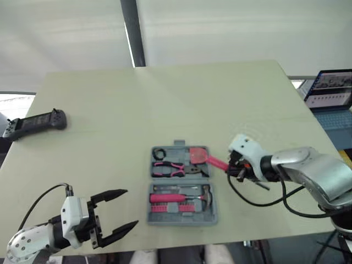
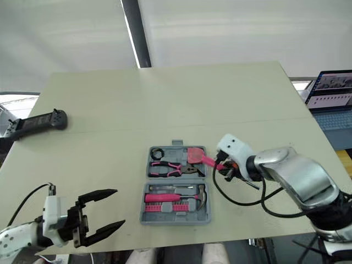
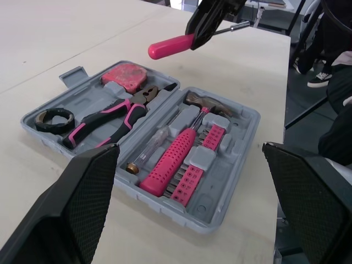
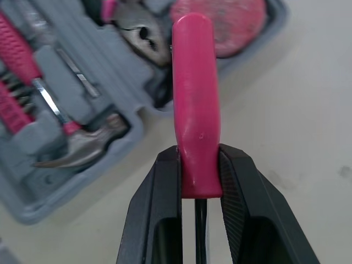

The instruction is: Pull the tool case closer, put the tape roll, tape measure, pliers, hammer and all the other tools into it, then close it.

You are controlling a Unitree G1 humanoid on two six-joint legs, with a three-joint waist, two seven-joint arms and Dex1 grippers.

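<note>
Tool case [image 1: 182, 221] lies open near the bench's [image 1: 165, 99] front edge, about midway. My right tool [image 1: 231, 168] clamps a pink screwdriver [image 4: 192, 82] by its handle, over the case's right rim. My left tool [image 1: 131, 208] gapes open near the front left corner.

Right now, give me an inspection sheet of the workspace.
Surface: beige table, no damage seen.
Job's things: tool case open near the front edge; tape roll, pliers, tape measure and hammer inside; pink-handled tool not yet in.
Clutter: black handheld device at the left edge.
Pincers: right pincer shut on the pink-handled tool, at the case's right edge; left pincer open, holding nothing.
Cables: right wrist cable, left wrist cable, both looping free.
Surroundings: laptop off to the right.
</note>
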